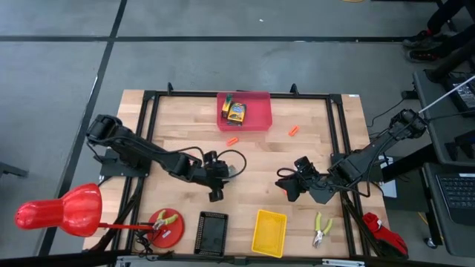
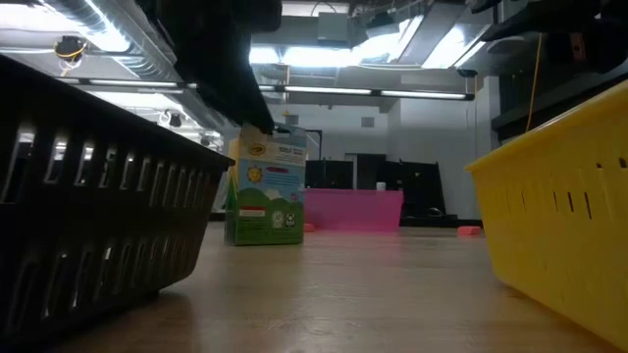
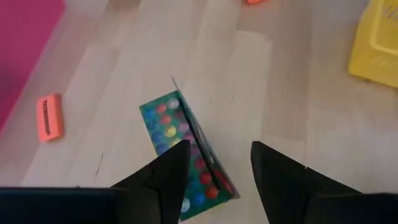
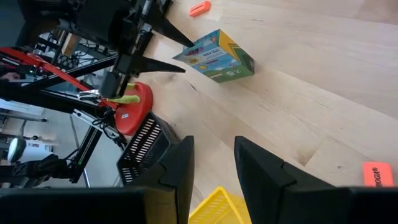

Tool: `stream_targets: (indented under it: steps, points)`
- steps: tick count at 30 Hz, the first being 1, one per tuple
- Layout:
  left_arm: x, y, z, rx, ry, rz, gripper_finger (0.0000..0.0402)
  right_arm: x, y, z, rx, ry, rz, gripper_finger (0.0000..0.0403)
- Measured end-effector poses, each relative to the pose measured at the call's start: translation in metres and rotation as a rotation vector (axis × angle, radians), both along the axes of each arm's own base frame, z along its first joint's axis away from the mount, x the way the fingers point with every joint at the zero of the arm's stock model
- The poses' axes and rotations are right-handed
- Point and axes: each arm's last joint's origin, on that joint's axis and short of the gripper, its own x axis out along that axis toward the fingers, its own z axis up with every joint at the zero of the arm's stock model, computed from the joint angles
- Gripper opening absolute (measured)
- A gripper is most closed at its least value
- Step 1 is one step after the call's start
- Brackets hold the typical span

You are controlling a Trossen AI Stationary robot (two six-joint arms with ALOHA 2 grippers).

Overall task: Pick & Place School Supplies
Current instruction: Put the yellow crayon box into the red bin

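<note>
The table (image 1: 193,126) under me is pale butcher-block wood framed by black rails, standing on a grey floor; level across it, the room beyond shows ceiling light strips, ductwork and dark equipment against the far wall. My left gripper (image 3: 214,168) hangs over the middle of the table with its fingers spread, straddling a crayon box (image 3: 186,155) that stands upright on the wood; the box's top edge lies in the gap between my fingers, and I cannot tell whether either finger touches it. From table height that same box (image 2: 265,191) stands in front of the pink tray (image 2: 353,209). My right gripper (image 4: 211,171) hovers right of centre, fingers parted around nothing, facing the box (image 4: 217,56) from well apart. I count one crayon box on the bare wood, and more green-and-yellow supplies (image 1: 235,111) lying in the pink tray (image 1: 260,111) at the far edge, too small for me to count. There are four orange erasers: one (image 1: 232,141) just in front of the pink tray, one (image 1: 294,131) to its right, one (image 4: 377,174) near my right gripper, and one under my left arm. Along the near edge sit one black basket (image 1: 211,233), one yellow bin (image 1: 269,232), one red lamp base holding pliers (image 1: 165,219), and a second pair of pliers (image 1: 320,228) lying on the wood.
</note>
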Motion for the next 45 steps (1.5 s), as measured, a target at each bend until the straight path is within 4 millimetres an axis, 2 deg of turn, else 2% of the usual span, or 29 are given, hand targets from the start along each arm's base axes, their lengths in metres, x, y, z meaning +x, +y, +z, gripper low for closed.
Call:
stream_targets:
  steps: [4, 7, 17, 24, 30, 36, 41, 45]
  points:
    - [0.003, 0.004, -0.004, -0.002, 0.005, 0.034, 0.0168, 0.0, 0.0, 0.0, 0.001, 0.0, -0.001, 0.0117]
    - [0.003, 0.007, -0.004, 0.008, 0.002, 0.054, 0.0148, 0.0, 0.0, 0.0, 0.001, 0.001, -0.001, 0.0117]
    - [0.004, 0.012, -0.004, 0.005, -0.009, 0.114, 0.0015, 0.0, -0.001, 0.0, -0.002, -0.004, -0.026, 0.0117]
    - [0.01, 0.033, 0.006, 0.025, -0.07, 0.154, 0.0004, -0.001, -0.001, -0.001, -0.007, -0.005, -0.035, 0.0117]
    - [0.025, 0.076, 0.043, 0.155, -0.15, 0.174, 0.0004, -0.001, -0.002, -0.001, -0.01, -0.006, -0.063, 0.0117]
    - [0.033, 0.148, 0.075, 0.234, -0.28, 0.301, 0.0003, -0.001, -0.004, -0.001, -0.023, -0.01, -0.081, 0.0117]
    - [0.025, 0.208, 0.085, 0.157, -0.399, 0.358, 0.0003, -0.004, -0.007, 0.001, -0.035, -0.014, -0.096, 0.0117]
    - [0.025, 0.24, 0.071, 0.066, -0.416, 0.371, 0.0003, -0.006, -0.009, 0.003, -0.047, -0.013, -0.104, 0.0117]
